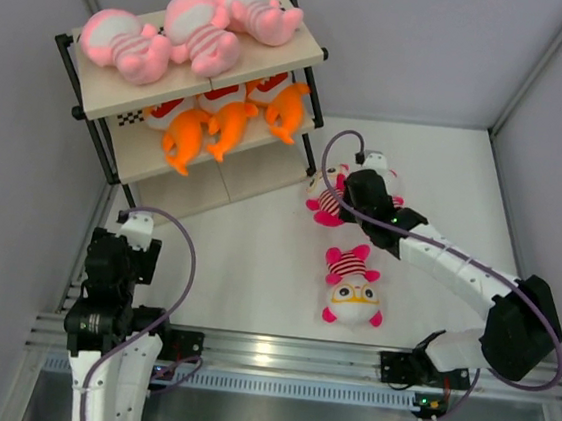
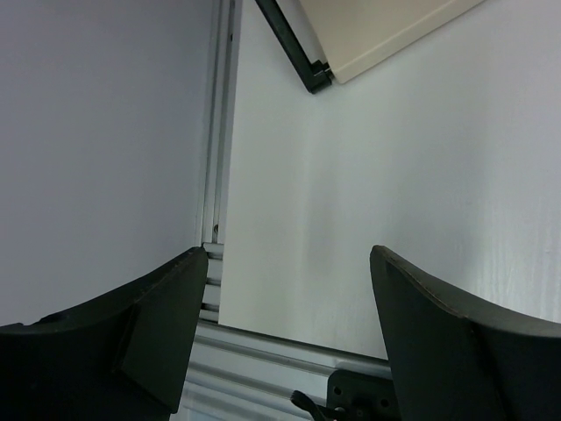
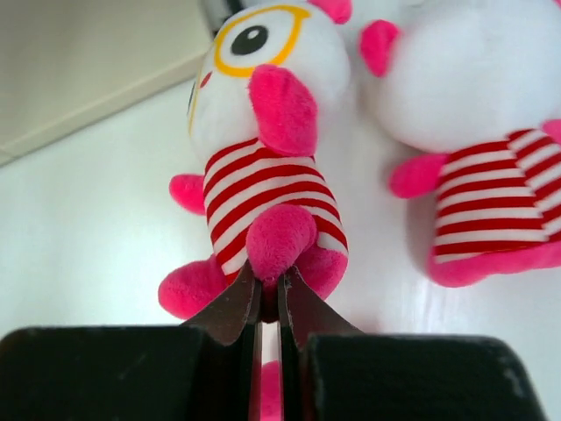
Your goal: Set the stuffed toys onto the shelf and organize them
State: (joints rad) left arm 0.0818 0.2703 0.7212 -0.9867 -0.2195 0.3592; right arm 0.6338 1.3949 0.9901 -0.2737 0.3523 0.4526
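Note:
The shelf (image 1: 187, 95) stands at the far left. Three pale pink toys (image 1: 184, 29) lie on its top board and three orange toys (image 1: 225, 119) on the middle board. My right gripper (image 3: 269, 279) is shut on the magenta limb of a white-headed striped toy (image 3: 263, 189) (image 1: 324, 201), which is held above the table right of the shelf. A second striped toy (image 3: 478, 132) lies beside it, mostly hidden under my arm in the top view. A third striped toy (image 1: 354, 284) lies nearer the front. My left gripper (image 2: 289, 263) is open and empty near the table's front left corner.
The shelf's bottom board (image 1: 218, 189) is bare; its corner (image 2: 351, 35) shows in the left wrist view. White walls enclose the table. A metal rail (image 1: 276, 356) runs along the near edge. The right arm (image 1: 456, 269) stretches diagonally across the right half.

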